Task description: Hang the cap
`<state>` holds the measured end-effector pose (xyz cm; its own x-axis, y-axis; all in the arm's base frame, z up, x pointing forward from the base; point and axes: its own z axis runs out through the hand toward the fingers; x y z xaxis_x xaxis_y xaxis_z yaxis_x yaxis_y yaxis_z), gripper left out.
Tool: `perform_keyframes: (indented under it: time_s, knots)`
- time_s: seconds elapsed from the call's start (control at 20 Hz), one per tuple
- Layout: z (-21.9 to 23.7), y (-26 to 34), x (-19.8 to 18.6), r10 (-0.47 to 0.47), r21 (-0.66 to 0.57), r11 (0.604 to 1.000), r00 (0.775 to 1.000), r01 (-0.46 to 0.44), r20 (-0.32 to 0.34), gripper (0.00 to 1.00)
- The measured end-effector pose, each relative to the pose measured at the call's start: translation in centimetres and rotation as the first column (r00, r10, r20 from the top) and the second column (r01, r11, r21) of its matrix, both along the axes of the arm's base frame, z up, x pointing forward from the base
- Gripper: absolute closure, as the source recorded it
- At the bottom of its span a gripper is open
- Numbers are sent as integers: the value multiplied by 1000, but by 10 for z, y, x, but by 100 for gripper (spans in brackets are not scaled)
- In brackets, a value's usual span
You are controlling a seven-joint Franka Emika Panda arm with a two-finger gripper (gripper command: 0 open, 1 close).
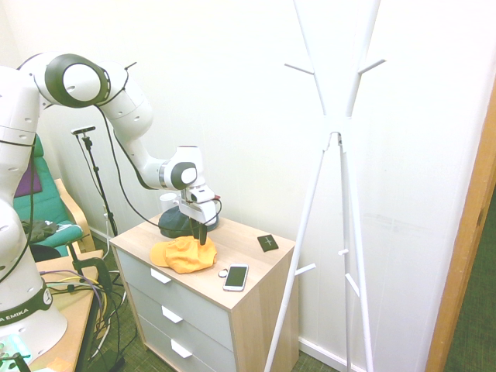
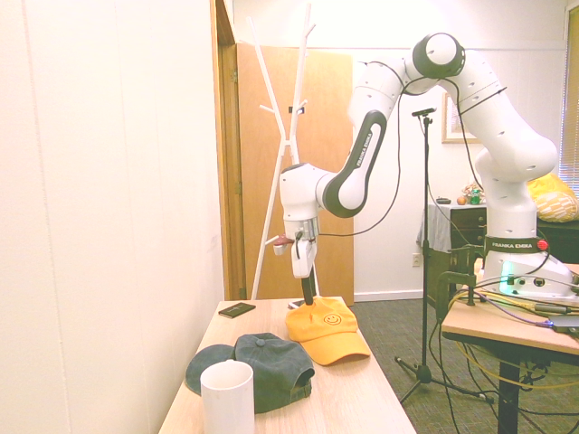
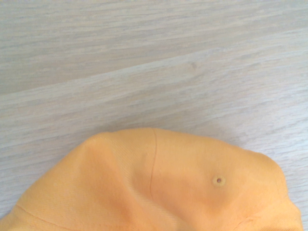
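Note:
The orange-yellow cap (image 1: 184,254) lies on the wooden top of a drawer chest (image 1: 242,249), its smiley front facing the second exterior camera (image 2: 327,330). My gripper (image 1: 203,235) points straight down and reaches the back edge of the cap's crown (image 2: 308,297). The wrist view is filled below by the cap's orange fabric (image 3: 154,187) with an eyelet, above bare wood grain. The cap rests flat on the wood.
A white coat stand (image 1: 335,139) with angled pegs rises right of the chest (image 2: 288,136). A dark blue-grey cap (image 2: 267,362) and a white cup (image 2: 227,398) sit beside the orange one. A phone (image 1: 235,277) and a small black card (image 1: 268,242) lie on the top.

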<state>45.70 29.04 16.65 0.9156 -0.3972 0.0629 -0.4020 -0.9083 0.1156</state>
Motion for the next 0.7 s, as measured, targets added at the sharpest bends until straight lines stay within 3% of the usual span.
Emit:
perform_keyframes:
  time_s: [0.7]
  knots:
    - [0, -6, 6, -14, -12, 1000, 1000, 14, 0, 100]
